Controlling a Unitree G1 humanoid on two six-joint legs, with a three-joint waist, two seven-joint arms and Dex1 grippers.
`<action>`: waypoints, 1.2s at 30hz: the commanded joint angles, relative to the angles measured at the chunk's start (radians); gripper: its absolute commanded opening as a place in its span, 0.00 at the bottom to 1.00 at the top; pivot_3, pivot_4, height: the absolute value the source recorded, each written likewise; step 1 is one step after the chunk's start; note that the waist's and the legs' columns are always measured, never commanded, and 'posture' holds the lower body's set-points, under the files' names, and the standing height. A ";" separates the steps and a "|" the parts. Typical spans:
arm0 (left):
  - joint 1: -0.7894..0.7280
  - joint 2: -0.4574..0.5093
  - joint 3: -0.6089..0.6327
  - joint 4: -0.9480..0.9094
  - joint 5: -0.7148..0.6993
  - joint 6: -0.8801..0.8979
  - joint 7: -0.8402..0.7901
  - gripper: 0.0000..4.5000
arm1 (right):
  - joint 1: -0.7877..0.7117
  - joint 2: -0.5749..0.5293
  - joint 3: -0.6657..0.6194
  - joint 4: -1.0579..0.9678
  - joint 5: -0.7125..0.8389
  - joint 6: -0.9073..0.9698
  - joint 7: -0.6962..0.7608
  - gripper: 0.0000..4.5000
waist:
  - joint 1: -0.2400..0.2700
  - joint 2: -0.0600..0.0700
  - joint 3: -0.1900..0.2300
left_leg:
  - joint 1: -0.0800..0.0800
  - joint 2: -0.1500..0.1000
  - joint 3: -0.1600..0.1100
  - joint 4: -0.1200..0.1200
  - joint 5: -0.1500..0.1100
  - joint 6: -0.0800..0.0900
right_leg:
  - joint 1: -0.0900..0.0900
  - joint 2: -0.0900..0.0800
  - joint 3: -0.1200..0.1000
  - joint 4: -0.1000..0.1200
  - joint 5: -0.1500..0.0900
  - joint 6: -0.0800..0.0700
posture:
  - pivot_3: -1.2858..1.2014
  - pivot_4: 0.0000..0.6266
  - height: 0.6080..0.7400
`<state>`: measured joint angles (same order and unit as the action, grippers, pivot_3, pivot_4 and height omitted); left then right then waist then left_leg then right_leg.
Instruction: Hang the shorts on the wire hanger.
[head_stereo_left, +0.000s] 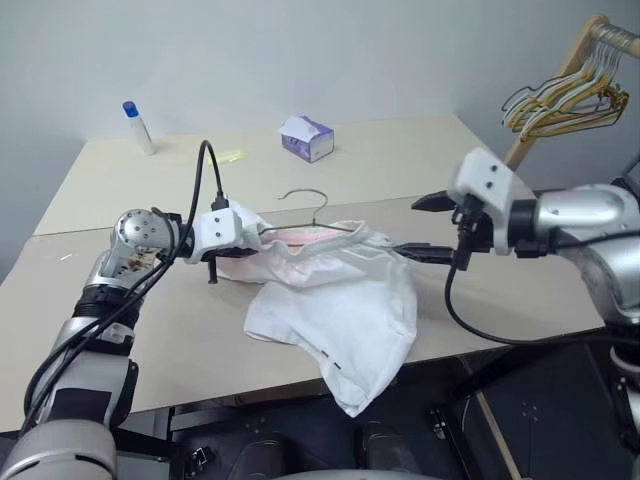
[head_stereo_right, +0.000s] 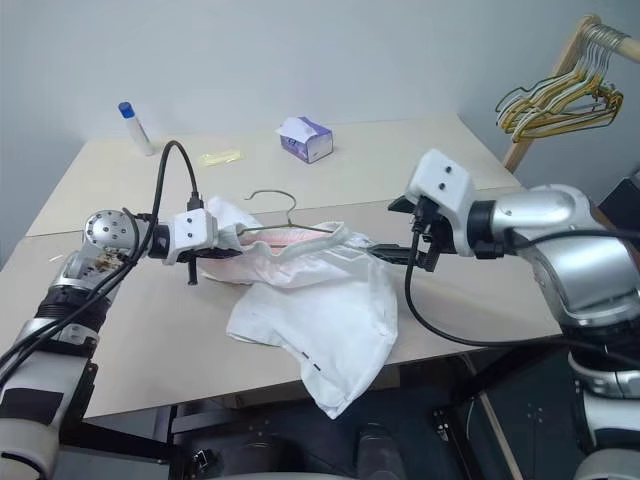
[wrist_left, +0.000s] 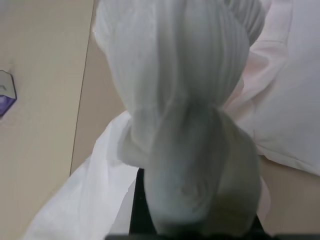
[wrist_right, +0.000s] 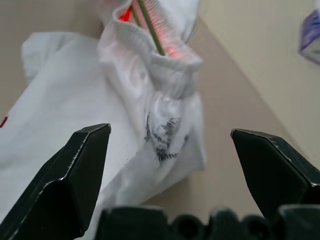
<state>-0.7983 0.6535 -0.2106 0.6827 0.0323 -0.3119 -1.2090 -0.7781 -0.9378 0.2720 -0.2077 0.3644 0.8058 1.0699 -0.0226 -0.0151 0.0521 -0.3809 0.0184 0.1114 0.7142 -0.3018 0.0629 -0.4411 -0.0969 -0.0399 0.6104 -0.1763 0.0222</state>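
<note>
Right wrist view shows the right gripper (wrist_right: 170, 165) with its two black fingers spread wide and nothing between them, facing the gathered elastic waistband of the white cloth shorts (wrist_right: 100, 140). The thin dark olive-grey wire hanger (wrist_right: 148, 27) runs into the waistband opening there. From where I stand, the shorts lie on the pale beige wooden table (head_stereo_left: 120, 290), with one leg spilling over the table's near edge. The hanger's curved hook (head_stereo_left: 305, 197) pokes out on the far side of the shorts, toward the small purple tissue box (head_stereo_left: 306, 138), and its shoulder wire is already threaded under the waistband.

The left gripper (head_stereo_left: 232, 238) sits at the shorts' left end, clamped tight on a bunched wad of the white cloth; its wrist view shows the fabric wrapped over the fingers. The right gripper hovers just off the shorts' right end, apart from the cloth.

My guess is that the step in hand is seating the waistband over the hanger's second shoulder. To do that well, the right gripper should take the waistband hem near the wire's tip, not the loose leg fabric, and draw it outward over the notch while the left one keeps its end from sliding. Pinching cloth and wire together would likely drag the hanger out.
</note>
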 joint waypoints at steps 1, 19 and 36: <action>-0.036 -0.034 0.022 -0.041 -0.026 -0.009 0.019 0.00 | -0.104 0.045 0.142 0.107 -0.122 0.002 0.039 1.00 | -0.001 0.000 0.000 | -0.001 0.000 0.000 0.001 0.000 0.000 | -0.001 0.000 0.000 0.000 0.000 0.000 | 0.51 0.00 1.00; 0.019 -0.013 0.037 -0.149 -0.050 0.021 -0.012 0.00 | -0.155 0.148 0.169 0.229 -0.240 -0.043 0.099 0.41 | 0.004 0.000 -0.001 | -0.010 -0.001 0.002 0.001 0.005 -0.009 | -0.009 0.000 -0.001 0.003 0.001 0.002 | 0.52 0.00 1.00; -0.019 -0.046 0.017 -0.094 -0.033 0.006 -0.034 0.00 | -0.084 0.110 0.075 0.043 -0.220 0.005 0.074 1.00 | -0.002 0.000 -0.001 | -0.010 -0.001 0.003 0.002 0.006 -0.009 | -0.009 0.000 -0.001 0.003 0.001 0.001 | 0.50 0.00 1.00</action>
<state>-0.7811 0.6047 -0.2048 0.5939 0.0070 -0.2874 -1.2445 -0.8519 -0.8118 0.3960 -0.1282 0.1309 0.7937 1.1365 -0.0247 -0.0148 0.0513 -0.3909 0.0172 0.1143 0.7161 -0.2963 0.0535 -0.4497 -0.0965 -0.0406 0.6130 -0.1751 0.0237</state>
